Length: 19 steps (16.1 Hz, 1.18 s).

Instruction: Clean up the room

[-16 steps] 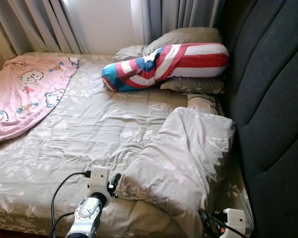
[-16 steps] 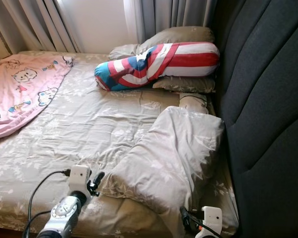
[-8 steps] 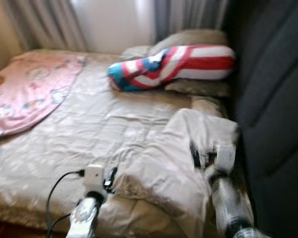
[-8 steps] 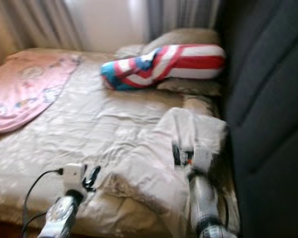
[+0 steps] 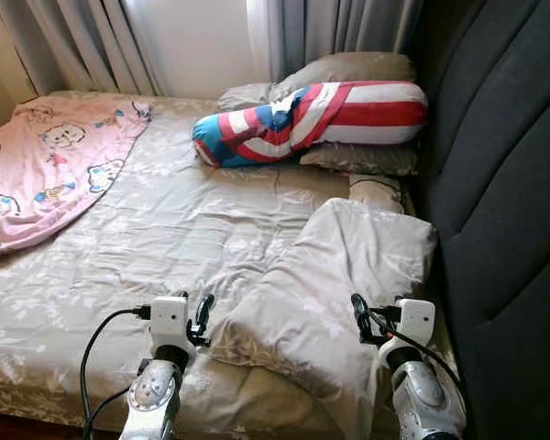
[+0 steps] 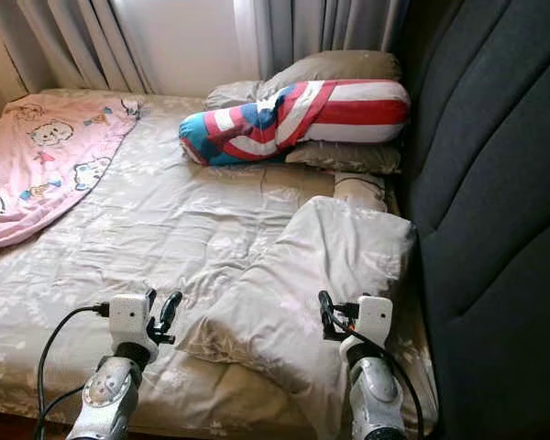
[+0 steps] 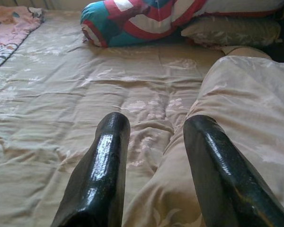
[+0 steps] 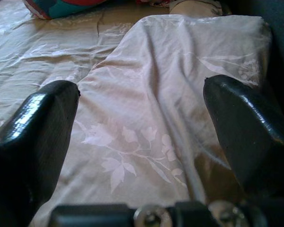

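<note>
Left gripper (image 5: 200,314) hovers low over the near edge of the bed (image 5: 165,229), just beside the left border of the beige pillow (image 5: 335,275); its wrist view shows the two black fingers (image 7: 104,165) parted with nothing between them, the pillow's edge lying under the gap. Right gripper (image 5: 358,317) sits over the pillow's right near part, close to the dark padded headboard (image 5: 504,183); its fingers (image 8: 42,127) are spread wide in the wrist view and grip nothing, with floral pillow fabric below. Contact with the cloth cannot be confirmed for either gripper. Pillow is rumpled and lies slantwise on the grey-beige floral sheet, its near corner cut off at the frame bottom. Beyond it, a small beige cushion (image 5: 376,191) is partly hidden. Farther back, a red, white and blue striped bolster (image 5: 302,119) rests on two grey pillows (image 5: 348,69), the lower one largely covered. Pink cartoon-print blanket (image 5: 46,165) covers the far left of the bed, cut off by the frame edge. Grey curtains (image 5: 92,41) hang behind, only their lower parts in view.
</note>
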Tool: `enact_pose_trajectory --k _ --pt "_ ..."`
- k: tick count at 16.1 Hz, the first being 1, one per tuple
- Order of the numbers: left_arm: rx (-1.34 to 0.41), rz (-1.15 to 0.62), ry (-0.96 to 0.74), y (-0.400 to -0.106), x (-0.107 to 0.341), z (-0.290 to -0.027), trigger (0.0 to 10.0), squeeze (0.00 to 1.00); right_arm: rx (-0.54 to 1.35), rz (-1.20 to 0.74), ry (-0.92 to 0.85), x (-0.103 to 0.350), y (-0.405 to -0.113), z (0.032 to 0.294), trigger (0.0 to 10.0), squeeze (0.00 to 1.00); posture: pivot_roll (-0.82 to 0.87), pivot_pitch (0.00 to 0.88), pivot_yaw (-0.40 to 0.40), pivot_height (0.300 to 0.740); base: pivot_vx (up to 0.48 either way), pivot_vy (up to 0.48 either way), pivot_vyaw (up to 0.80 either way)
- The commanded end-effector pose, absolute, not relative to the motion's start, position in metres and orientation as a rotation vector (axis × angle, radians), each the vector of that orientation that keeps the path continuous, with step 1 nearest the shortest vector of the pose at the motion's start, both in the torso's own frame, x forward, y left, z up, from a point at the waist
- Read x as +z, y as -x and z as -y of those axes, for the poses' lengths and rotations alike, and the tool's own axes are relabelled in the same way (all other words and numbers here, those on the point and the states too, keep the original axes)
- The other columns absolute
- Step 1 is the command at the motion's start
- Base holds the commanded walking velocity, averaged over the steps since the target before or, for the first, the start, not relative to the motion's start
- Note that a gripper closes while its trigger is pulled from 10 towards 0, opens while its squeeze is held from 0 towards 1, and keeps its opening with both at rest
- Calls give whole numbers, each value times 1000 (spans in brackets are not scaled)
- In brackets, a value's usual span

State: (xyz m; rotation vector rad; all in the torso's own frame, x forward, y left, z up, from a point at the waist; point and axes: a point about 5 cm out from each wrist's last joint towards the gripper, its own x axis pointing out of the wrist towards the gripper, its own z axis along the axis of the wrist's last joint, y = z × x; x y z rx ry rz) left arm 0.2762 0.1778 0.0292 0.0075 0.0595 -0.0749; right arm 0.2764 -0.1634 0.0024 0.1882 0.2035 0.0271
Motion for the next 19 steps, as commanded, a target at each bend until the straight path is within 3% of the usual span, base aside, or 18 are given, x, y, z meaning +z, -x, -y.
enact_pose_trajectory --k 1,19 --pt "-73 -65 -6 -279 31 -179 10000 0 27 -189 -181 4 -277 162 10000 0 -50 38 -20 740 0 0 0" --pt "-110 -62 2 -281 36 -171 10000 0 13 -256 -153 0 -278 161 10000 0 -45 61 -17 690 0 0 0"
